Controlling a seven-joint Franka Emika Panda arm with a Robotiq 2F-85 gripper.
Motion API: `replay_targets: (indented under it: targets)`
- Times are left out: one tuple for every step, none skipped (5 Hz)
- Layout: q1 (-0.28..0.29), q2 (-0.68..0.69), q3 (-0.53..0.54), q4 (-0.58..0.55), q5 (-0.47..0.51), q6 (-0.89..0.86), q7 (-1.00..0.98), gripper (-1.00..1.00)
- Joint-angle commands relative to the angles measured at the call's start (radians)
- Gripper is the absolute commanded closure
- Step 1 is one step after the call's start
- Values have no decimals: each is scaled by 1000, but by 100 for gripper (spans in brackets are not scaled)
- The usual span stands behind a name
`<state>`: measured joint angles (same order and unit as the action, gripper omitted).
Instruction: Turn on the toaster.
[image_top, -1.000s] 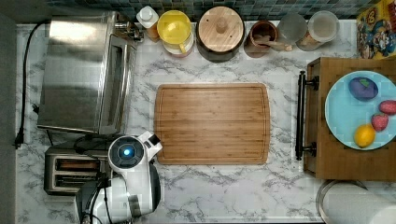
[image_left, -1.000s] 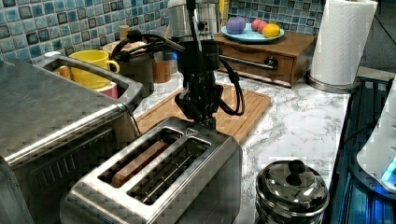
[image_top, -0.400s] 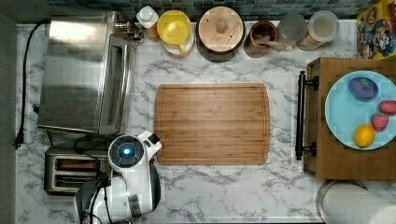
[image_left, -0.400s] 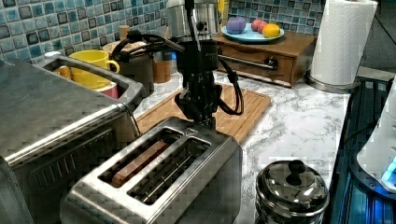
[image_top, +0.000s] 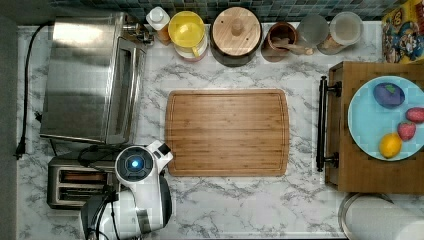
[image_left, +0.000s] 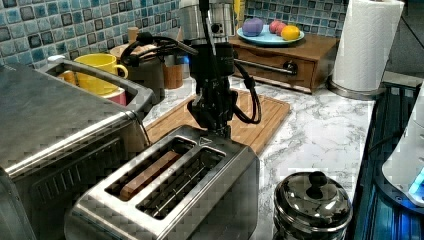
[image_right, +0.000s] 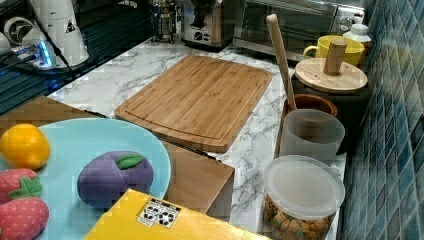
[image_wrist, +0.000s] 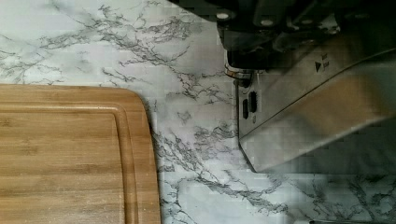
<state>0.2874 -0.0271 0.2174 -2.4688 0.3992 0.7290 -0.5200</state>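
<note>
Directly beneath our jaws (image_left: 216, 126) sits the toaster (image_left: 170, 192), its lever end facing them, on the marble counter (image_top: 240, 205). Rigid steel, probably light enough to skid; we'd press only the lever. The jaws are nearly closed.

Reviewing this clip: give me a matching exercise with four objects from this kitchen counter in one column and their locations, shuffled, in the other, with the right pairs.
Objects:
1. small brushed-steel pop-up toaster
2. bamboo cutting board
3. yellow mug
4. purple toy plum

Places:
A. on the light blue plate
B. middle of the marble counter
C. under the robot gripper
D. back row by the tiled wall

Pairs: 1-C, 2-B, 3-D, 4-A
</note>
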Motion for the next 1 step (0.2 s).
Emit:
replay_targets:
  targets:
    - [23,194,27,-259,-5,96,-53,100]
